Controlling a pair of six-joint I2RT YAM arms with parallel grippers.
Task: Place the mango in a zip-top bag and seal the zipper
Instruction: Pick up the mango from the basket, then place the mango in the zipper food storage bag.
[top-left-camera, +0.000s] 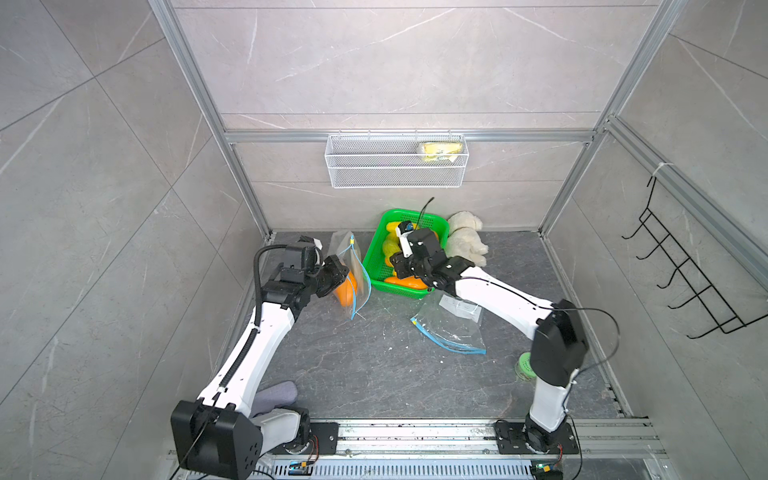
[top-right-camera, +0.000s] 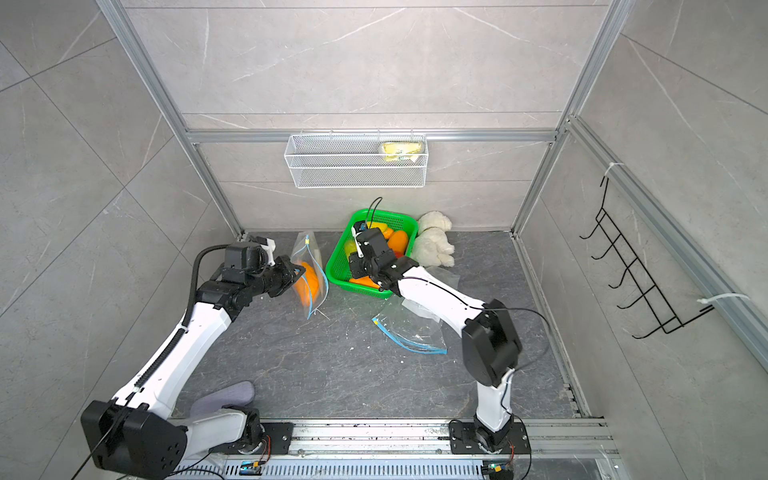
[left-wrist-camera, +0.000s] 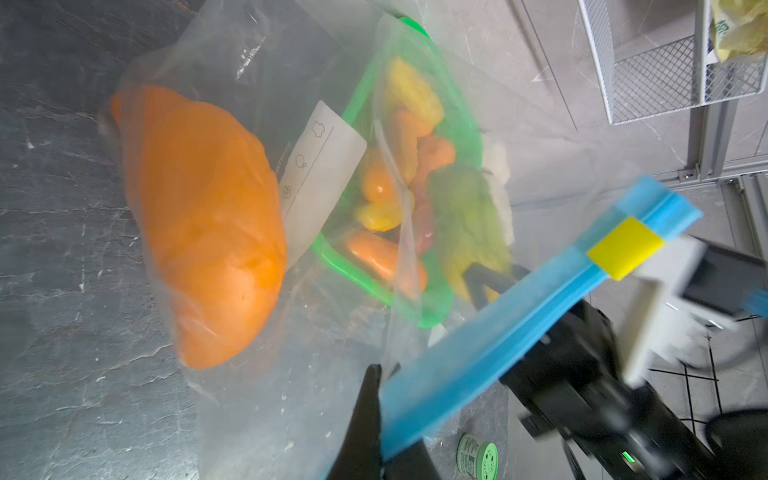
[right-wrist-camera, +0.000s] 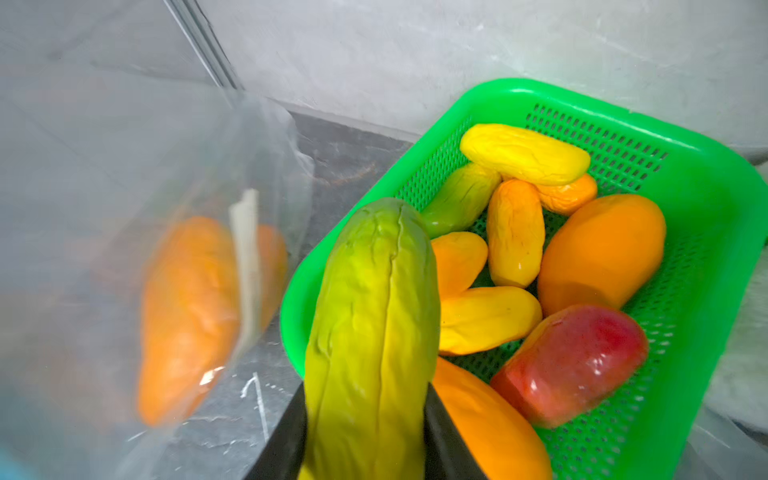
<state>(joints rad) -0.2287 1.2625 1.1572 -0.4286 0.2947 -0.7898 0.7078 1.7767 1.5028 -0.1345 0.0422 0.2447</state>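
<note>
Green-yellow mango sits clamped in the right pincer, with the green basket below it. The left pincer is clenched on the blue zipper strip of the zip-top bag, which holds an orange mango. Judged step: transfer to the bag. The next move calls for a wide mouth. The left wrist view and the top views show the yellow slider; the top views hide the right grip.

bag: clear thin plastic, crinkly, glossy
zip: blue plastic, matt
mango: orange, smooth, soft sheen through the film
green mango: wrinkled skin, moulded seam, dull gloss
red mango: slick, really catching the light
basket: green plastic, perforated, smooth rim
floor: dark stone look, matt, scuffed
shelf: white wire mesh, metal
toy: cream plush, fluffy
</note>
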